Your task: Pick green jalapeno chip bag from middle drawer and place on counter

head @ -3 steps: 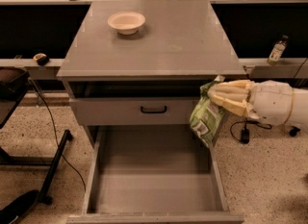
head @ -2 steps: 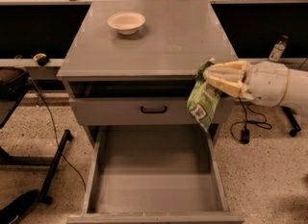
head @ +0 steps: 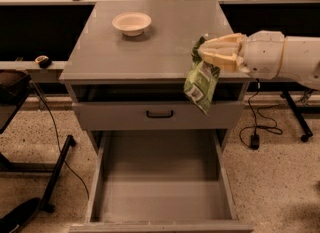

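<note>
Bag print: the green jalapeno chip bag (head: 200,82) carries a white panel with dark marks (none legible).
Holder: the gripper (head: 203,53) pinches the bag's top, at the counter (head: 150,52) front right edge.
Other text: none readable.

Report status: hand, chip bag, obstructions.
Hand shut on green jalapeno chip bag, at front right edge of counter. Bag hanging, out of middle drawer, not yet set down. Cream bowl back left, not in the way.

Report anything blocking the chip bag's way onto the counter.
Nothing visible blocks it. The gripper holds the green jalapeno chip bag at the front right edge of the counter; the cream bowl sits far back left.
</note>
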### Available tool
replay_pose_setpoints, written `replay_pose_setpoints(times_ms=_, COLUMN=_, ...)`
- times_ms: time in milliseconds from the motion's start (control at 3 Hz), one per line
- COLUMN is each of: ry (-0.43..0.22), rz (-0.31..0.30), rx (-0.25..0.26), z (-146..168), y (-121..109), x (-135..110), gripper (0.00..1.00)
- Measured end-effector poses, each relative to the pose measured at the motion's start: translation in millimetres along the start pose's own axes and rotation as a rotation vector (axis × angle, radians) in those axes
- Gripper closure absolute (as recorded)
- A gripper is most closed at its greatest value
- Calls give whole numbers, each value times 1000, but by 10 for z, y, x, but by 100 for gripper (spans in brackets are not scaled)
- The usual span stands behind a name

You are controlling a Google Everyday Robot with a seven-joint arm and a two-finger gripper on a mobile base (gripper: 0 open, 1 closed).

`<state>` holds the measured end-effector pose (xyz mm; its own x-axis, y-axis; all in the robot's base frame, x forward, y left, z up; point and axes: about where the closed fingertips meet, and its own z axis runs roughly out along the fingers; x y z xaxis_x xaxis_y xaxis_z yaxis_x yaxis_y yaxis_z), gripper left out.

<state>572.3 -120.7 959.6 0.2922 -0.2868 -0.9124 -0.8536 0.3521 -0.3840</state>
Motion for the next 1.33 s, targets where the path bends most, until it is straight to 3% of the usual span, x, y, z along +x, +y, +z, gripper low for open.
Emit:
replay_pose_setpoints(times_ms=667, ry=112, rz=-18, rx=-4, z=449, y=-397, x=-4, gripper=100)
replay_pose_setpoints(times_ms=1333, ry=171, rz=12, rx=16, z=678, y=-629, x=201, gripper=100)
